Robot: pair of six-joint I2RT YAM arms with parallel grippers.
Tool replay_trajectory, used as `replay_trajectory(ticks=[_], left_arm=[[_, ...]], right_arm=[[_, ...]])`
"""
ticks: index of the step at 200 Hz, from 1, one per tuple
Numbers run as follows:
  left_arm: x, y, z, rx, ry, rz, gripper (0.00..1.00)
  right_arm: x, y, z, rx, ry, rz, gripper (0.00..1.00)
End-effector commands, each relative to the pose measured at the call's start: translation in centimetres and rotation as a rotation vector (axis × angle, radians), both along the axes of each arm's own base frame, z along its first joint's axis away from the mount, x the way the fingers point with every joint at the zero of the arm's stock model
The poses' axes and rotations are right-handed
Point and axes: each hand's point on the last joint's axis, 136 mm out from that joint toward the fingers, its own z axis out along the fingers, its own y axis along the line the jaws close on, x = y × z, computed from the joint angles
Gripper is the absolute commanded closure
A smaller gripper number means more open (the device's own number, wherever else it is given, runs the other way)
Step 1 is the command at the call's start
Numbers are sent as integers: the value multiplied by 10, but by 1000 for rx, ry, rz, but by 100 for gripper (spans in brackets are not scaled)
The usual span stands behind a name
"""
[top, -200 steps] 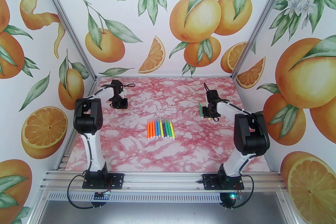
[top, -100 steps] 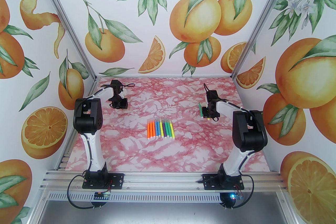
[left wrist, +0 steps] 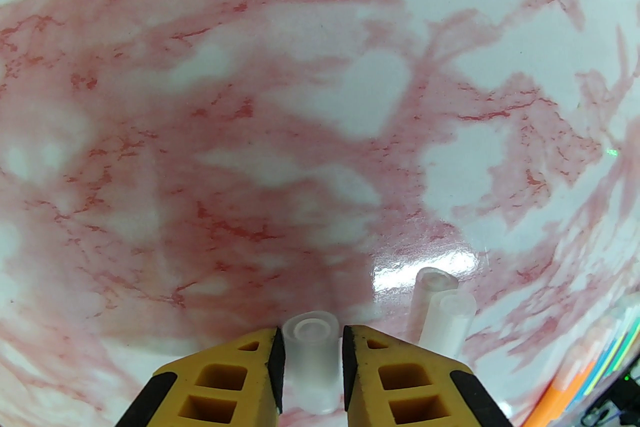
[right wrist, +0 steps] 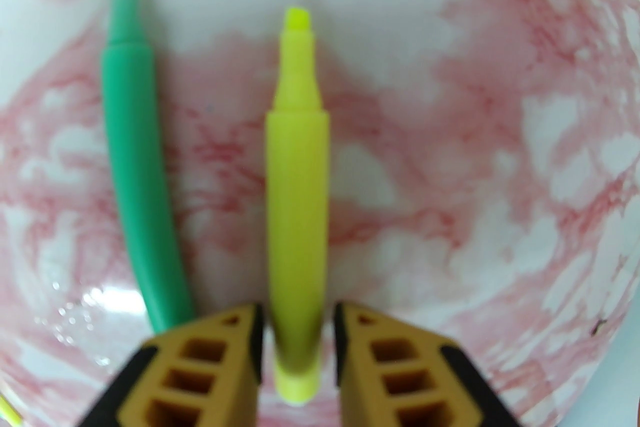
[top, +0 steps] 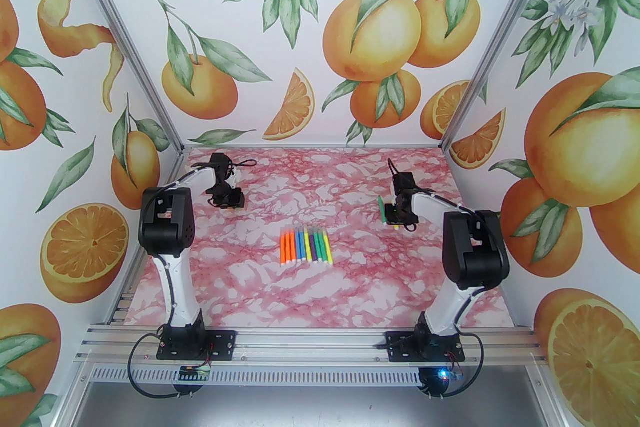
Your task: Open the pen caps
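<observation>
- Seen from above, the left hand [top: 227, 200] and right hand [top: 398, 215] sit low over the pink-marbled tabletop [top: 260, 295], well apart.
- A row of markers [top: 306, 245] lies side by side between the two hands and nearer the arm bases. I make it roughly ten, in orange, blue, yellow, purple and green, but they are packed too tightly for a sure count.
- A green pen [top: 382, 209] lies just left of the right hand.
- In the left wrist view, a frosted, see-through cap [left wrist: 311, 355], a short open-ended tube, lies between the yellow fingers [left wrist: 220, 380].
- The black pads [left wrist: 278, 365] sit flush against its sides; I cannot tell whether they pinch it or merely flank it.
- Two more caps [left wrist: 450, 320] of the same kind lie together just right of this hand, making three caps in all.
- The marker row is cut off by the lower right corner.
- In the right wrist view, a yellow pen [right wrist: 297, 194] lies between the fingers with its chisel tip bare.
- A slim gap shows on each side of it, so this hand is released.
- The green pen lies beside it to the left, also uncapped, its tail hidden behind a finger.
- The picture blurs near the fingers.
</observation>
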Motion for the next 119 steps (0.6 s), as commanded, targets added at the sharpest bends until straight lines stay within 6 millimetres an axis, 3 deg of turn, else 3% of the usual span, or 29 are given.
replay_trajectory(ticks=[1, 27, 77, 119], left_arm=[[-3, -15, -5, -72, -6, -4, 69], [1, -19, 10, -97, -48, 3, 65], [4, -19, 46, -104, -131, 22, 61], [-4, -10, 69, -60, -199, 57, 58]], right_arm=[[6, 0, 5, 13, -12, -10, 68], [5, -2, 17, 3, -34, -18, 64], [3, -2, 61, 9, -126, -38, 58], [-3, 25, 101, 60, -221, 6, 52]])
